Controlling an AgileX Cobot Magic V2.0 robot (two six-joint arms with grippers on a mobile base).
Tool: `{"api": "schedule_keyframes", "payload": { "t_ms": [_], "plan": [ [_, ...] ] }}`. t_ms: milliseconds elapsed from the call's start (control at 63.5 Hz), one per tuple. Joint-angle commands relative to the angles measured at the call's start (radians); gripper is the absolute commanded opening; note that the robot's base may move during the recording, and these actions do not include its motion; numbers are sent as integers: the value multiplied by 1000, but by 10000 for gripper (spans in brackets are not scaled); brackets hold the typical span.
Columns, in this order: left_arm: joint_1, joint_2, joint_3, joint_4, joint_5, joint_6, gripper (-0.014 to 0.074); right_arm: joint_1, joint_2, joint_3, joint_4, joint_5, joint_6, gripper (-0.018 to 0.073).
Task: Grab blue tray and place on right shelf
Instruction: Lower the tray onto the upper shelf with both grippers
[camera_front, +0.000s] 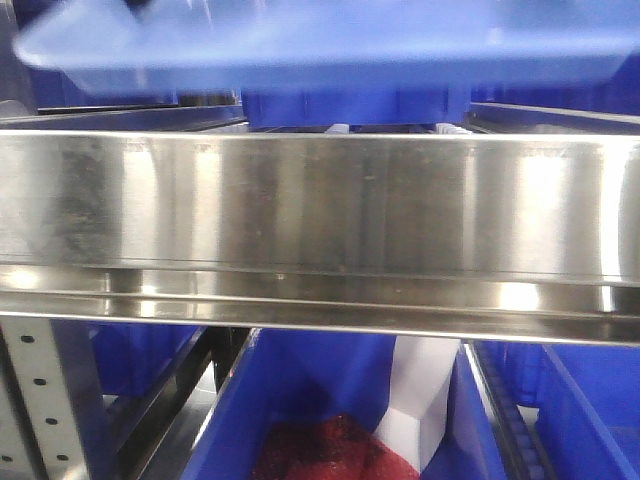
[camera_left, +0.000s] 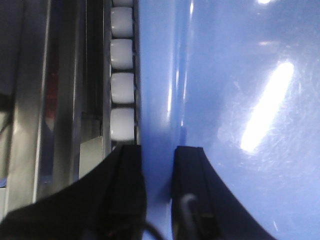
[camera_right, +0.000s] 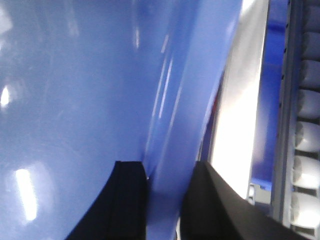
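1. We are standing close before a steel rack. The right shelf (camera_front: 320, 200) with its tall brushed lip is filling the front view, and dark blue bins (camera_front: 300, 390) are sitting below it.
2. Nearest, the left gripper (camera_left: 157, 155) is pinching the flared rim of the blue tray (camera_left: 240, 100) between its jaws. The right gripper (camera_right: 167, 172) is pinching the opposite rim in the same way.
3. The tray is hanging just above the shelf lip, not resting on it as far as we can see.
4. We are judging the tray light and fairly stiff, but its glossy plastic is looking slippery. The two side rims are the sensible holds.
5. Farther off, white rollers (camera_left: 122, 90) are running just beside the tray.
6. In the front view the tray is blurred and cut off at the top. The lip is hiding the shelf surface, so we cannot tell how much room there is.
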Motion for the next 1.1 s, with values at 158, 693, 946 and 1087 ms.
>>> {"api": "schedule_keyframes", "payload": {
  "t_ms": [158, 693, 946, 1087],
  "plan": [
    [-6, 59, -47, -1, -81, 8, -47, -4, 102, -41, 24, -32, -41, 69],
    [-4, 79, -47, 39, -73, 34, 580, -4, 122, -79, -14, -34, -25, 599],
    [-6, 59, -47, 71, -26, 34, 580, -4, 109, -79, -102, 20, -20, 599],
    [-22, 1, -44, 78, 10, 46, 579, 11, 51, -77, -99, 17, -23, 575]
  ]
}}
